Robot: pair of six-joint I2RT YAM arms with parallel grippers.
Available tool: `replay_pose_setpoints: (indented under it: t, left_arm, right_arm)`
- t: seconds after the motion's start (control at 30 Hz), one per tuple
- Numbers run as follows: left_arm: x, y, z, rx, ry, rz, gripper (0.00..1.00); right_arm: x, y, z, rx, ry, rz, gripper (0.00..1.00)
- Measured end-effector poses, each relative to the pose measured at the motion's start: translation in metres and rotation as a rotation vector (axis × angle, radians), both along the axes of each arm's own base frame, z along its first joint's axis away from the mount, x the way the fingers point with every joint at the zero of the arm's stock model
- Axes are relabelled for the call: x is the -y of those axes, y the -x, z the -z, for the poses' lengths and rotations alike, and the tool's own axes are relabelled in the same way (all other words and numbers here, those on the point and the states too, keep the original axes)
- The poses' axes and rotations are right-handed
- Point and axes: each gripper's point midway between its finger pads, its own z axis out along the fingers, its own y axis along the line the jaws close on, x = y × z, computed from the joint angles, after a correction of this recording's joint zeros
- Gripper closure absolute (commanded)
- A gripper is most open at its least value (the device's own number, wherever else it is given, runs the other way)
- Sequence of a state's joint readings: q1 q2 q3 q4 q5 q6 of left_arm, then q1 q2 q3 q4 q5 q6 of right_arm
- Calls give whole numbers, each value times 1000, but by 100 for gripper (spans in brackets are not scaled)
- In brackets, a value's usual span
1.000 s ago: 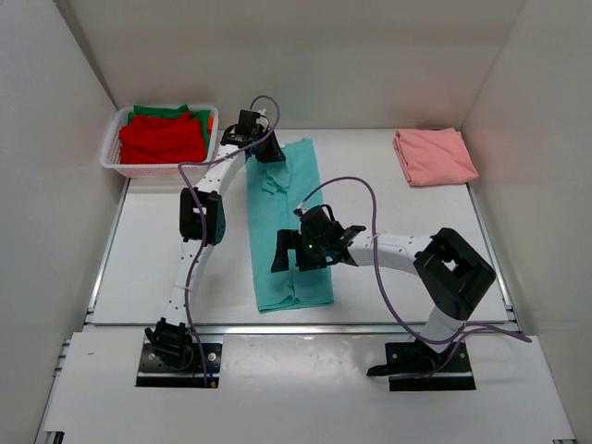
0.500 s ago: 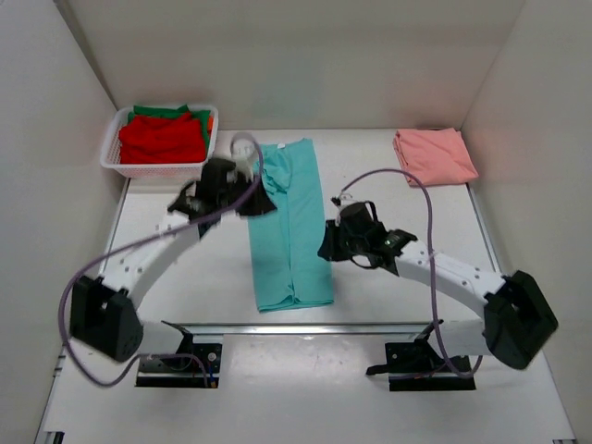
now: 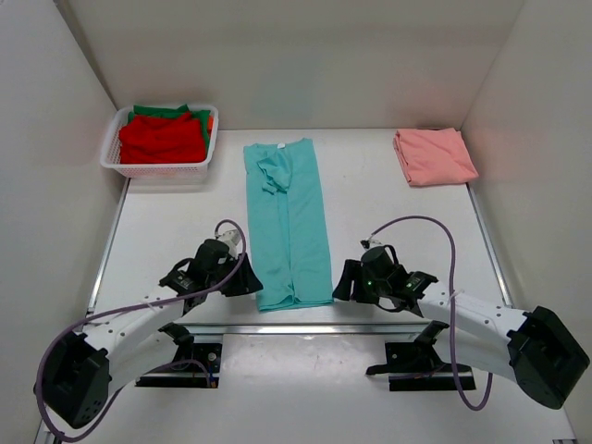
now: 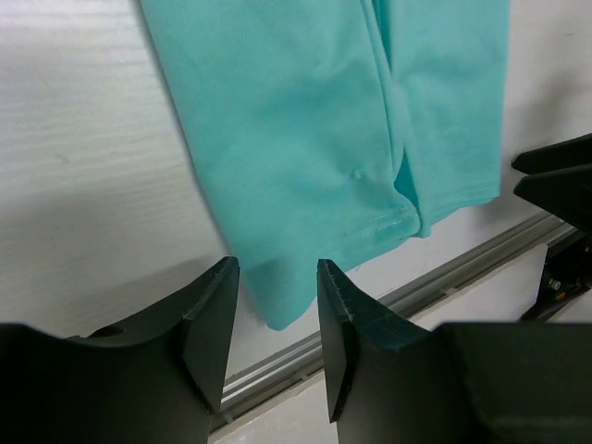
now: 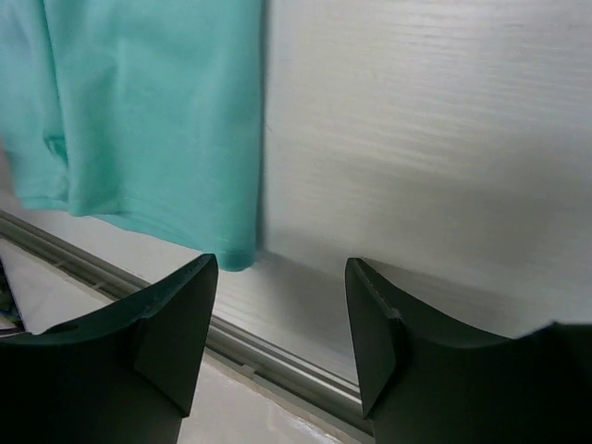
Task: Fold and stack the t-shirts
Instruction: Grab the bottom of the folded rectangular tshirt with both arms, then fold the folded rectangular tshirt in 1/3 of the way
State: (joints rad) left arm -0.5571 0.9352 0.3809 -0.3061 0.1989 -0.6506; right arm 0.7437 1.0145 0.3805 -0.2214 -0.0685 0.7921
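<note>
- We are seeing the teal t-shirt lying as a long narrow strip. The salmon pink t-shirt is sitting folded well off its far-right corner, and the red t-shirt is waiting in the basket off its far-left corner.
- The left gripper is hovering at the teal shirt's near-left corner, jaws apart and holding nothing. The right gripper is hovering at its near-right corner, likewise parted and empty.
- We are judging that the metal rail just beyond the near hem is inviting a snag if the fingers dip low.
- A pinch taking only the top layer is risking the side folds opening.
- Uneven lifting is risking a skewed fold.
</note>
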Motion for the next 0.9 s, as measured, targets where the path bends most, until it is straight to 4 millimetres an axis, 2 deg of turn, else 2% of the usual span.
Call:
replay_pose_setpoints:
  t: [0.27, 0.33, 0.4, 0.43, 0.47, 0.53, 0.67, 0.9]
  left_arm:
    - [6, 19, 26, -90, -31, -4, 50]
    - [7, 23, 29, -108, -39, -1, 49]
    - [11, 24, 29, -109, -34, 5, 53]
    - [13, 25, 29, -111, -30, 8, 65]
    - [15, 27, 30, -117, -29, 10, 82]
    - [17, 30, 35, -130, -39, 19, 100]
    - [21, 36, 36, -136, -38, 45, 100]
    - [9, 57, 32, -144, -39, 64, 100]
  right_arm:
    - [-25, 6, 2, -39, -79, -14, 46]
    - [-31, 7, 3, -46, -93, -23, 55]
    - [-35, 9, 5, -58, -98, -32, 78]
    - [-35, 11, 7, -66, -96, -37, 94]
    - [-35, 13, 11, -78, -89, -40, 100]
    - [-34, 17, 16, -105, -87, -35, 100]
    - [-39, 25, 15, -113, -87, -69, 100]
    - [-51, 67, 15, -157, -58, -217, 100]
